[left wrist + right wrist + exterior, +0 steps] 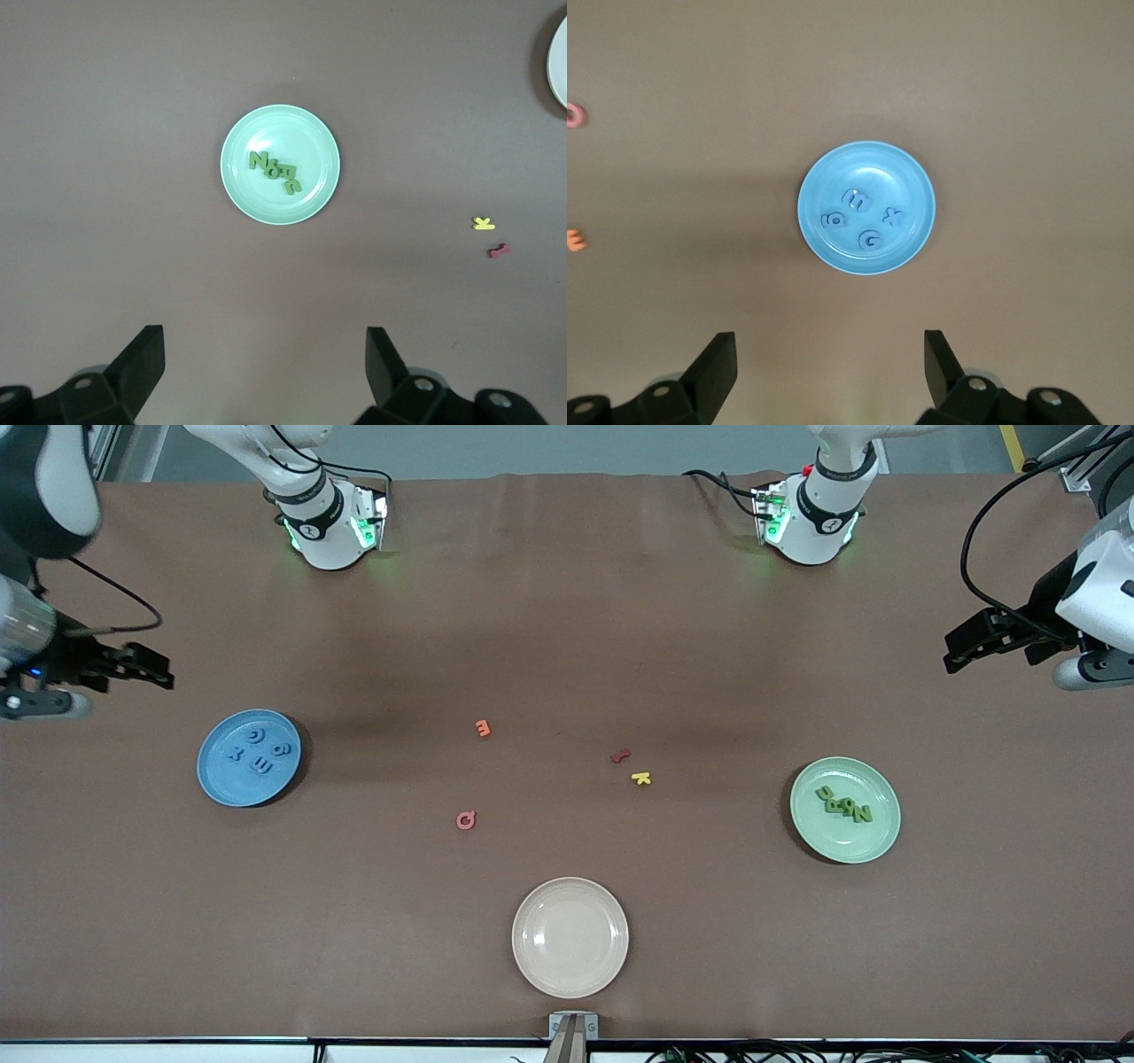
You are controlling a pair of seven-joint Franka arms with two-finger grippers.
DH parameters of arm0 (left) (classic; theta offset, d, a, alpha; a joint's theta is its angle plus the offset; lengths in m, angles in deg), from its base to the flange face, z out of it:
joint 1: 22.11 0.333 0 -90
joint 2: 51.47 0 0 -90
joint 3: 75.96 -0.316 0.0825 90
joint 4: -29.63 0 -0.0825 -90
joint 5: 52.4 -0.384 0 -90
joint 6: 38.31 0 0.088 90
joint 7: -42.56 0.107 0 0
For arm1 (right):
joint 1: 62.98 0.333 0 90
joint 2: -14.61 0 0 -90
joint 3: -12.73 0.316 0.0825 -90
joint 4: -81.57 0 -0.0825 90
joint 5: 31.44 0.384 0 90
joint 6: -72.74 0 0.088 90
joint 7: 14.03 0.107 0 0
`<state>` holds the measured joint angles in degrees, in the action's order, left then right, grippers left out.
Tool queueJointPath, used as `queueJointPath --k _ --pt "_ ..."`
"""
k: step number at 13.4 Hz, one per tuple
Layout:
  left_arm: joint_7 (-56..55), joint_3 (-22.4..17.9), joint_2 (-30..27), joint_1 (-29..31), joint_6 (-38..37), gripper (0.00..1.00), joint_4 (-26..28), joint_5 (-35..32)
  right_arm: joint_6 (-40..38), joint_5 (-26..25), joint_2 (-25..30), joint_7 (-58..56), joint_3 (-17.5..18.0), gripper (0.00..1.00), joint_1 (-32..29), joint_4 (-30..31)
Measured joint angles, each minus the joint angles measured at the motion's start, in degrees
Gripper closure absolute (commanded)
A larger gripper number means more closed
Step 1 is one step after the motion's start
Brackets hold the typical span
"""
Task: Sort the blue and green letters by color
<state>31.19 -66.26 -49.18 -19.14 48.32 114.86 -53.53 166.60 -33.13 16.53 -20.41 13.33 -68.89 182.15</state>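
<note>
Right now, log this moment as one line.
blue letters: on blue plate | green letters: on green plate | left claw: open, raised | right claw: open, raised

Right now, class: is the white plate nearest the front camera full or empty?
Empty. The white plate shows only bare glossy surface; the blue letters lie on the blue plate, the green letters on the green plate.

Blue letters [260, 751]: four, flat, spread apart on the blue plate [217, 779], 9 o'clock of table centre. Green letters [843, 803]: four, clustered and touching on the green plate [877, 841], 3 o'clock.
</note>
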Motion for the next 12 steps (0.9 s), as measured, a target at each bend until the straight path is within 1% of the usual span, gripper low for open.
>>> queueJointPath --k 3,6,8,12 --pt "0.0 0.0 0.0 -0.1 0.0 0.00 0.0 0.0 -2.0 0.0 -0.1 6.7 0.0 0.00 0.0 -5.9" --pt "0.0 0.0 0.0 -0.1 0.0 0.00 0.0 0.0 -2.1 0.0 -0.4 9.7 0.1 0.00 0.0 -9.5" --pt "0.0 0.0 0.0 -0.1 0.2 0.00 0.0 0.0 -2.1 0.0 -0.6 10.1 0.1 0.00 0.0 -11.0" --pt "0.0 0.0 0.0 -0.1 0.4 0.00 0.0 0.0 -1.9 0.0 -1.0 10.2 0.1 0.00 0.0 -12.1"
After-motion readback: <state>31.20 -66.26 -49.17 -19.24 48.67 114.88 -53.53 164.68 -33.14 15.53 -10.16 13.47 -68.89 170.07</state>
